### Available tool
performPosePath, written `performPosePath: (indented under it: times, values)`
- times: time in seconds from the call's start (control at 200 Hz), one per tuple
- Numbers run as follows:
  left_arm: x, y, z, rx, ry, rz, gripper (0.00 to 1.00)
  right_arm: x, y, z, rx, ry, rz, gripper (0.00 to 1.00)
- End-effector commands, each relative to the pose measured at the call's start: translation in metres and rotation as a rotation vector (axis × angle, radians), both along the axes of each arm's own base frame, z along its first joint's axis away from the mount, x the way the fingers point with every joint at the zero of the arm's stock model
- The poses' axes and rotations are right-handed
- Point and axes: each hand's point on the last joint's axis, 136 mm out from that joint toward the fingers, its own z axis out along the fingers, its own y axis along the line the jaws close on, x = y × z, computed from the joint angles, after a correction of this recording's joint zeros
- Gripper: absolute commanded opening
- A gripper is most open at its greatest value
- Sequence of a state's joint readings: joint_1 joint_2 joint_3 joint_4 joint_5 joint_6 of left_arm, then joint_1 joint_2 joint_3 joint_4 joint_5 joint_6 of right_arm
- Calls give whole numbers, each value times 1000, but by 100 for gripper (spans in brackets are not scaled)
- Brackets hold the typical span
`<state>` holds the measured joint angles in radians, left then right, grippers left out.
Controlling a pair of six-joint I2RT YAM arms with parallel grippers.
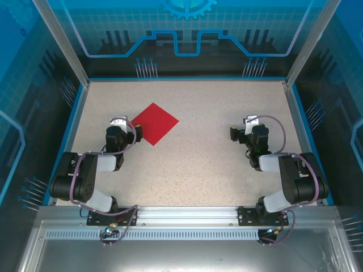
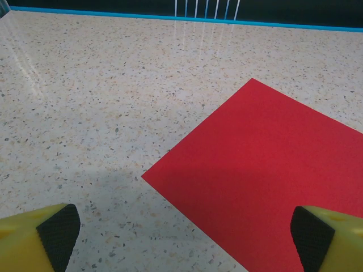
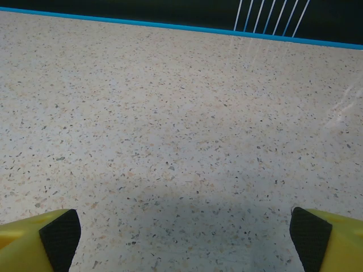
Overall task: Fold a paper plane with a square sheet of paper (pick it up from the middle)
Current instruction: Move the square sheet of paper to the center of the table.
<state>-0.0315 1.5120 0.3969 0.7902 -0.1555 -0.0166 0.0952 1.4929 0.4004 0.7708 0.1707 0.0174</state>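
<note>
The square sheet of paper [image 1: 155, 123], bright red and flat, lies unfolded on the speckled table left of centre, turned like a diamond. In the left wrist view the sheet [image 2: 272, 181] covers the right half, one corner pointing left. My left gripper [image 1: 119, 122] sits just left of the sheet's near-left edge, jaws wide open and empty; its gap [image 2: 184, 238] straddles the sheet's left corner from above. My right gripper [image 1: 250, 121] hovers over bare table on the right side, open and empty, its gap [image 3: 184, 232] over nothing but tabletop. The paper plane is not in view.
A blue rim [image 1: 181, 79] borders the table at the back, with metal posts [image 1: 59, 39] at the corners. Both arm bases [image 1: 102, 201] stand at the near edge on a metal rail [image 1: 181, 215].
</note>
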Motion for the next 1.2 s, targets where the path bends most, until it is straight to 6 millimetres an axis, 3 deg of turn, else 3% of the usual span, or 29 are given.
performPosePath:
  times: [0.0, 0.94, 1.055, 1.195]
  values:
    - [4, 0, 5, -3, -15, -13, 99, 6, -4, 5, -2, -15, 0, 99]
    - [4, 0, 5, -4, -14, -14, 99, 6, -3, 5, -1, -16, 4, 99]
    - [5, -5, 8, -5, -12, -40, 99, 4, -10, 16, -4, -23, -43, 99]
    - [-4, 12, 33, -8, -12, 66, 99, -5, -25, 38, -17, -25, -135, 99]
